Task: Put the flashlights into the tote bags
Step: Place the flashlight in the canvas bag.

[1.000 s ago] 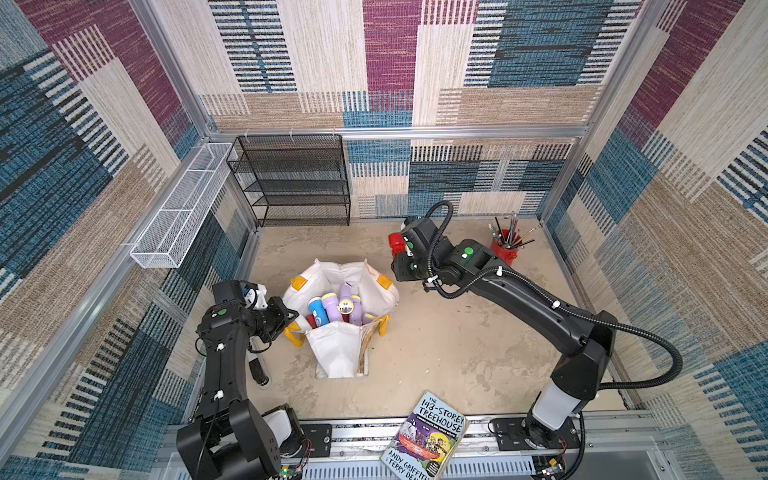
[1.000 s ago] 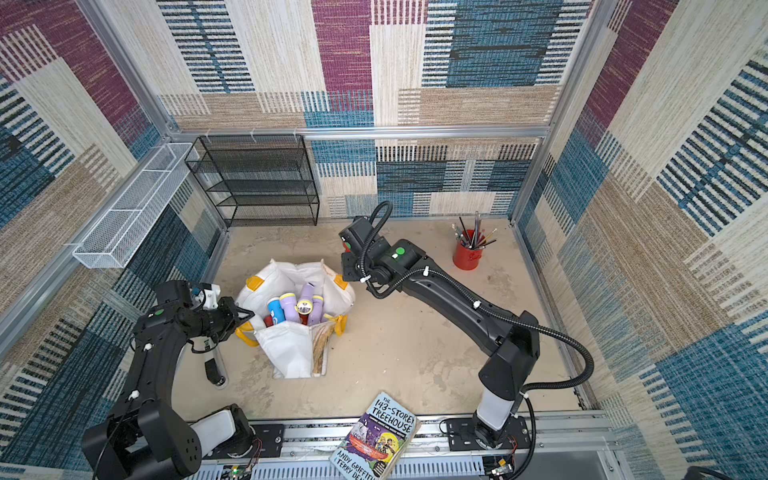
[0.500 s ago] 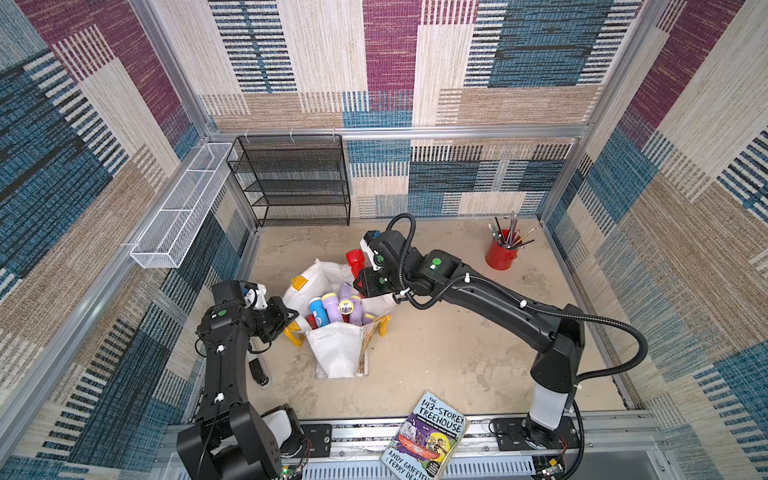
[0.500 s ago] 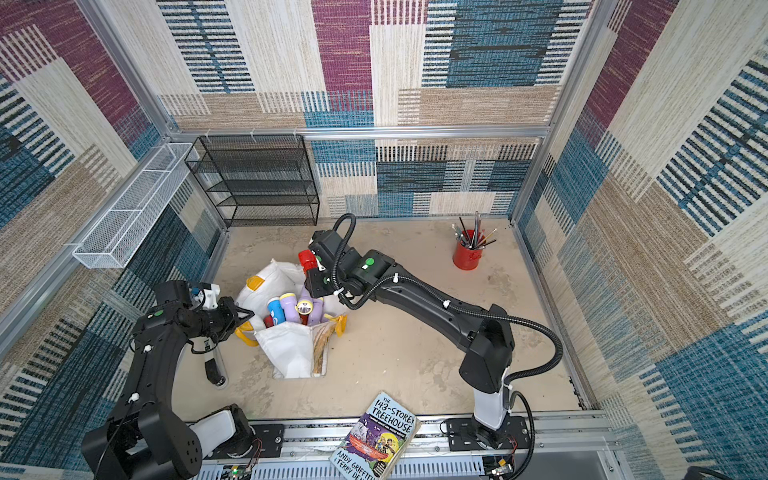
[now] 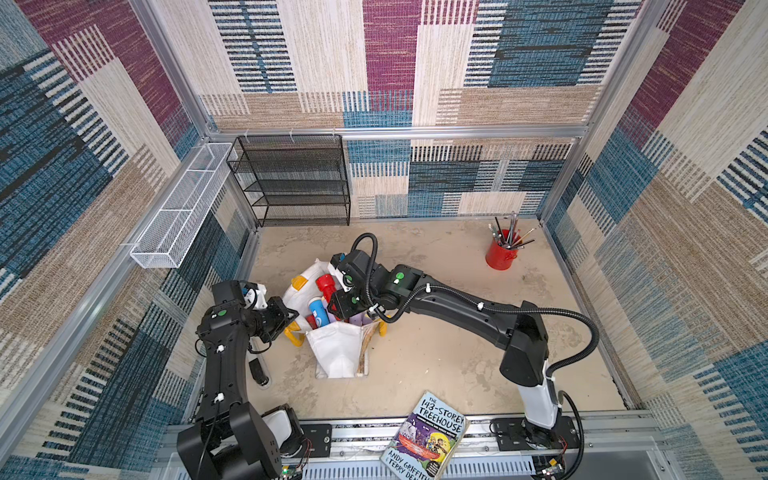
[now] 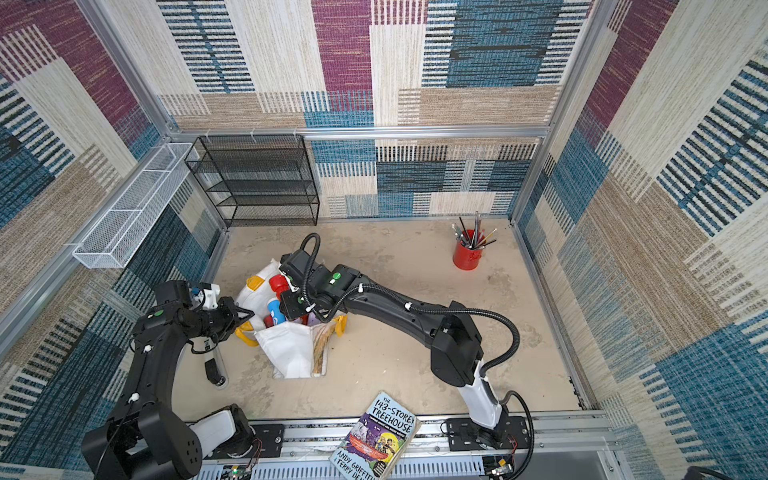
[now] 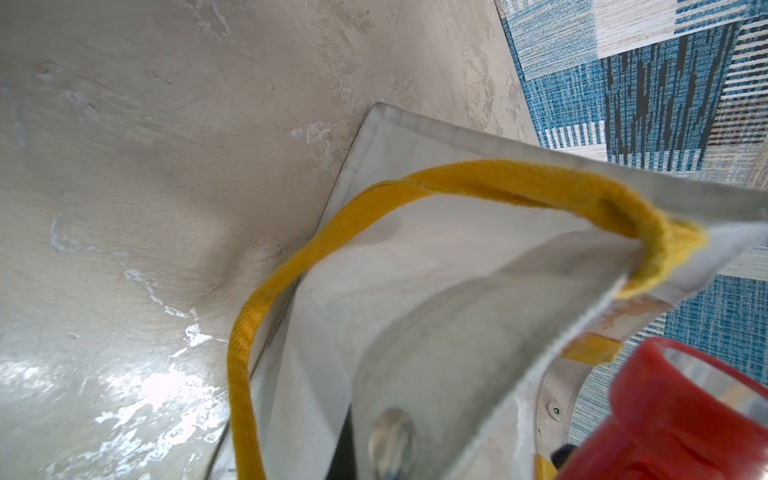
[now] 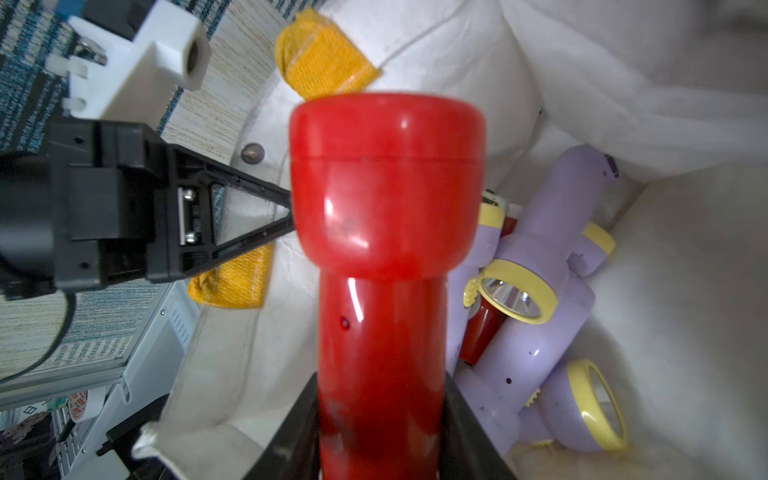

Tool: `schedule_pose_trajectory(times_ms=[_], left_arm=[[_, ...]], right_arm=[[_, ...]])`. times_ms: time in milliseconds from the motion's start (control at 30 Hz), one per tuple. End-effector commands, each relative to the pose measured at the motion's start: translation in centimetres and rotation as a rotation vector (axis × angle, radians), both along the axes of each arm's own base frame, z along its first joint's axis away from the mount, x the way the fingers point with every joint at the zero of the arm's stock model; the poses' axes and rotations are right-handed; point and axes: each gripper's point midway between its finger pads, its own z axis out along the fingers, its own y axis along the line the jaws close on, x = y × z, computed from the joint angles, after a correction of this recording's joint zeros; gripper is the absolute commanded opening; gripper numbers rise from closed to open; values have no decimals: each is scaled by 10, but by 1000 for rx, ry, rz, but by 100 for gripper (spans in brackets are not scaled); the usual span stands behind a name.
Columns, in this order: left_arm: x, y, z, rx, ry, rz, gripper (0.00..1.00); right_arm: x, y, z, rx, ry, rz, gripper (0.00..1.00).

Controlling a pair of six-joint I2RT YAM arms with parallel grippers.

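Observation:
The white tote bag (image 5: 336,353) (image 6: 291,353) with yellow handles (image 7: 374,199) stands open on the floor, left of centre. My left gripper (image 5: 291,318) (image 6: 245,316) is shut on its rim at the near-left side, pinching the white fabric (image 7: 436,332). My right gripper (image 8: 380,399) is shut on the barrel of a red flashlight (image 8: 386,208) (image 5: 324,284) (image 6: 277,284), holding it just above the bag's mouth. Inside lie several lilac flashlights (image 8: 532,291) with pale-yellow heads, a dark red one (image 8: 486,328) and a blue one (image 5: 318,311).
A red cup of pencils (image 5: 502,253) stands at the back right. A black mesh rack (image 5: 291,178) is against the back wall and a white wire basket (image 5: 183,208) hangs on the left wall. A book (image 5: 432,436) lies on the front rail. A small dark object (image 5: 258,371) lies beside the left arm.
My right arm has swung left with the red flashlight, from mid-floor to over the bag's opening. The left arm has kept still, holding the bag's rim.

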Motion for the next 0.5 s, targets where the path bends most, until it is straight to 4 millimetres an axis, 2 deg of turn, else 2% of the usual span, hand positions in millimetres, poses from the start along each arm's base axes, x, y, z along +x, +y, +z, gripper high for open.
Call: schedule_pose_trajectory(times_ms=[0,200,467], left_arm=[[0,-1,1,-5,-4,-3,0],[0,-1,1,-5,-5,-3,0],[0,0,1,-6,-4,-3,0]], right_arm=[[0,7,-14,-22,22,10,36],[2,6,-56,-134,82,2,35],[-2,0,-81,-181,124,-9,42]])
